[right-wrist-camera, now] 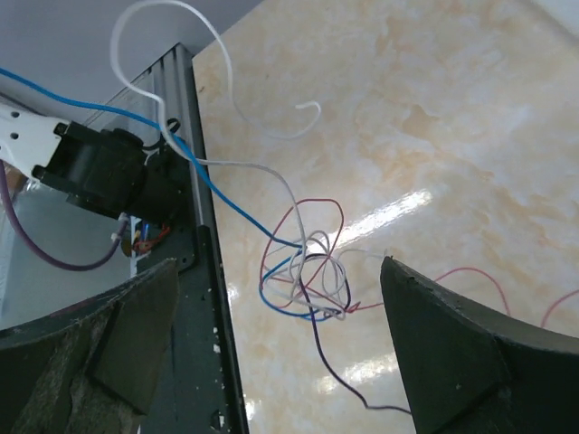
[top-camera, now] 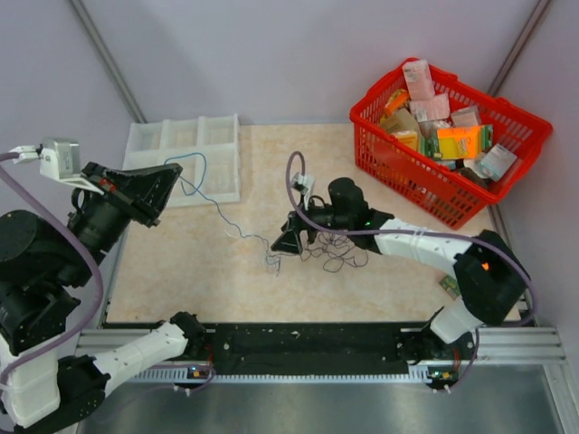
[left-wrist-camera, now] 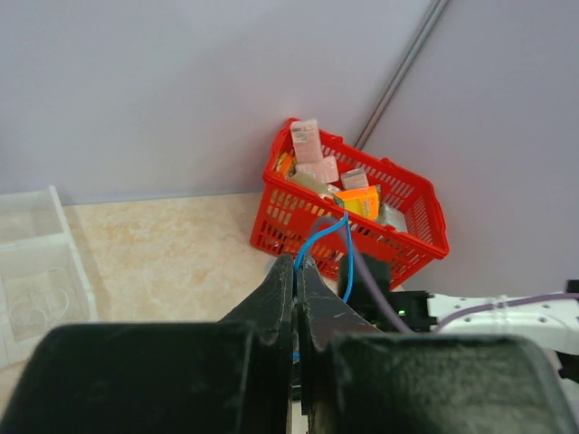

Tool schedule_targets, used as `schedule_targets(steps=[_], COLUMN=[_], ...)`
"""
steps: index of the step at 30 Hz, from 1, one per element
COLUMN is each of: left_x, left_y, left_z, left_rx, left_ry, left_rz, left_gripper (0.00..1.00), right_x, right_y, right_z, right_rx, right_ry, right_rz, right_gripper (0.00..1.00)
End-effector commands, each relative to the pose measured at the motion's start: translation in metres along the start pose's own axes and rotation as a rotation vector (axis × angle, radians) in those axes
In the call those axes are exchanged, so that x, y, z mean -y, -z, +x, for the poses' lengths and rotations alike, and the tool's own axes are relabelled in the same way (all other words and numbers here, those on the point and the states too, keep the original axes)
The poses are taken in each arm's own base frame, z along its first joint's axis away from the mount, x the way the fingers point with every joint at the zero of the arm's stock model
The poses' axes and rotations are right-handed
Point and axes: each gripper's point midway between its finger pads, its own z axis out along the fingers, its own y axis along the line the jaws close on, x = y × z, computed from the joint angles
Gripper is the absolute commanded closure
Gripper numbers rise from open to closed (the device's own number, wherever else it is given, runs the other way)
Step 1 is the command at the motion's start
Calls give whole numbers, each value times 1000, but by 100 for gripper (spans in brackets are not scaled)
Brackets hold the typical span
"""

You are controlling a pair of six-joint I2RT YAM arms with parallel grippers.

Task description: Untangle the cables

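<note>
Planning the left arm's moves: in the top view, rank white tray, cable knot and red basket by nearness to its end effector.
1. White tray, beside the left end effector, which grips a blue cable.
2. Cable knot, mid-table.
3. Red basket, far right corner.

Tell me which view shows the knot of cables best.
The right wrist view: the knot is close, with each strand distinct. In the top view the knot is tiny. The left wrist view shows only a blue cable, not the knot.

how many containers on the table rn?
2. A red basket at the far right corner, a white divided tray at the far left. No others seem hidden.
</note>
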Motion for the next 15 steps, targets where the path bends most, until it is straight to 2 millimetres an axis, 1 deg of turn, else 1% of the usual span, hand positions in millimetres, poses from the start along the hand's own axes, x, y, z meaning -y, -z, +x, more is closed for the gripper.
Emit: schedule_targets(steps=[1, 2, 3, 5, 7, 8, 10, 11, 12, 14, 15], left_x=[24, 27, 29, 34, 41, 44, 51, 55, 56, 53, 49], left_y=[10, 11, 11, 13, 14, 16, 19, 23, 28, 40, 46], left_z=[-35, -38, -41, -47, -53, -57, -65, -71, -78, -96, -103], left_rx=[108, 117, 127, 150, 171, 183, 207, 223, 242, 282, 301], left_ry=[48, 53, 61, 70, 87, 95, 99, 96, 88, 67, 57], left_rz=[108, 122, 134, 159, 189, 207, 245, 263, 265, 246, 223], left_gripper=[100, 100, 100, 100, 100, 100, 100, 100, 100, 100, 100], right_x=[-18, -13, -11, -5, 11, 17, 23, 31, 43, 68, 84], right_y=[-31, -38, -45, -57, -63, -66, -67, -64, -59, -41, -28], right_z=[6, 9, 8, 14, 20, 22, 20, 21, 23, 27, 30], right_rx=[-58, -66, -78, -116, -119, -120, -112, -106, -103, -86, -71], right_ry=[5, -22, -36, -71, -118, -130, -150, -162, -187, -242, -279], right_rz=[-138, -119, -107, -104, -29, -8, 38, 90, 155, 293, 378], right_gripper=[9, 10, 14, 27, 43, 52, 67, 73, 76, 77, 77])
